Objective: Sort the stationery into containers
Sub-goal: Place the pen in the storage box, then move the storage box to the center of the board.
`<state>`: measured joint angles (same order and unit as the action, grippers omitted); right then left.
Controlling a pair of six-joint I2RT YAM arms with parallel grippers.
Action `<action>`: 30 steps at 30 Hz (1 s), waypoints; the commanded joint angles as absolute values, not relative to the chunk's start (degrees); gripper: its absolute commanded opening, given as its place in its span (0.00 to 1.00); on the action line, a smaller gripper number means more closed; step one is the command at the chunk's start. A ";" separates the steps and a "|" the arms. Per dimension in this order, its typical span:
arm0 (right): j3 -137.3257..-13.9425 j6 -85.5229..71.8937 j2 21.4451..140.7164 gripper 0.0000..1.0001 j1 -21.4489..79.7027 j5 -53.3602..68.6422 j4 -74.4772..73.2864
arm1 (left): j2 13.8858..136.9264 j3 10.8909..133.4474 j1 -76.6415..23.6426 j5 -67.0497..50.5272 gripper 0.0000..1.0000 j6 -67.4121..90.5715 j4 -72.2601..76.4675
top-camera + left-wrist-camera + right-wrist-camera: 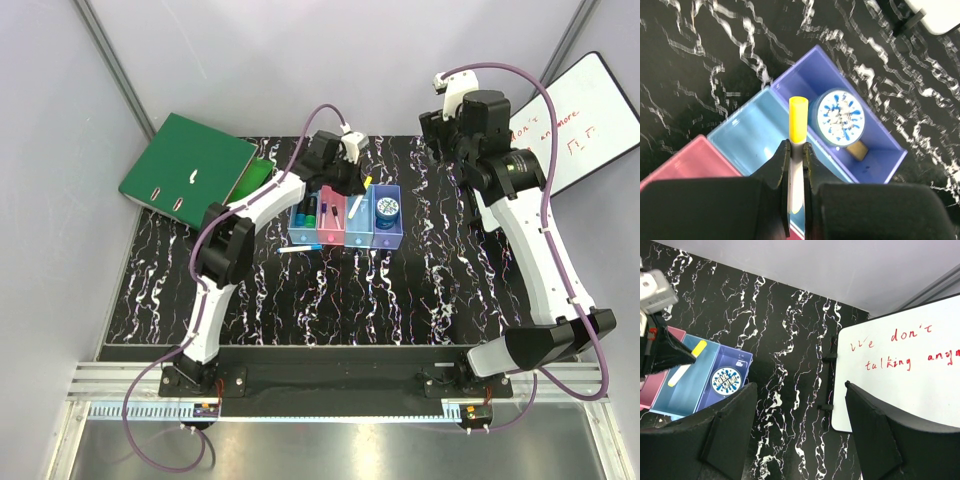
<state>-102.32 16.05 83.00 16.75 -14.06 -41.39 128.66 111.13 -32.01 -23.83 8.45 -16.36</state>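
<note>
The containers (345, 238) are a joined row of light blue, pink, light blue and purple bins in the table's middle. In the purple bin (790, 76) lies a round blue patterned tin (840, 117) (388, 209). My left gripper (797, 150) (352, 186) is shut on a white marker with a yellow cap (797, 120). It hangs tilted over the second light blue bin (747, 135). Green and blue pens (306, 212) lie in the leftmost bin. A blue-and-white pen (300, 248) lies on the table in front of the row. My right gripper (800, 385) (440, 130) hangs open and empty, to the right of the bins.
A large green ring binder (185, 165) lies at the back left, partly off the table's edge. A whiteboard with red writing (900, 365) (580, 120) leans at the back right. The left arm reaches across the table's left half toward the bins.
</note>
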 commanded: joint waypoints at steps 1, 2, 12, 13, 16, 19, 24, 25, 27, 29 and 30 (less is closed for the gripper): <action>-105.12 15.03 82.27 0.79 16.35 -13.80 -38.94 | 128.58 108.81 -31.64 -22.24 0.05 7.74 -14.41; -105.29 15.03 82.27 0.79 16.35 -13.80 -38.94 | 128.41 107.76 -31.73 -22.15 0.05 7.56 -14.41; -105.12 15.03 81.74 0.79 16.26 -13.54 -38.94 | 128.32 105.82 -31.73 -22.59 0.40 7.91 -14.77; -105.12 15.03 81.74 0.80 16.35 -13.62 -38.94 | 128.23 105.82 -31.73 -22.67 0.52 7.91 -14.77; -105.21 14.85 81.74 0.80 16.35 -13.62 -38.94 | 128.14 106.87 -31.73 -23.81 0.57 8.17 -14.85; -105.03 14.77 81.56 0.80 16.26 -13.36 -38.94 | 127.53 108.27 -31.73 -24.43 0.57 8.44 -14.68; -104.94 15.12 81.12 0.80 16.35 -13.27 -38.94 | 121.83 109.34 -31.73 -26.36 0.56 3.97 -15.20; -105.03 15.20 81.04 0.80 16.26 -13.27 -39.02 | 120.34 108.55 -31.73 -26.54 0.56 -0.57 -15.81; -105.56 15.55 81.04 0.80 16.35 -13.01 -38.94 | 114.81 106.71 -31.64 -26.72 0.56 -6.91 -18.53; -106.17 15.56 81.04 0.80 16.35 -12.66 -38.94 | 108.24 101.45 -31.64 -25.76 0.56 -15.97 -21.34; -106.35 15.56 81.04 0.80 16.35 -12.48 -38.94 | 106.11 99.42 -31.55 -25.23 0.56 -18.87 -22.92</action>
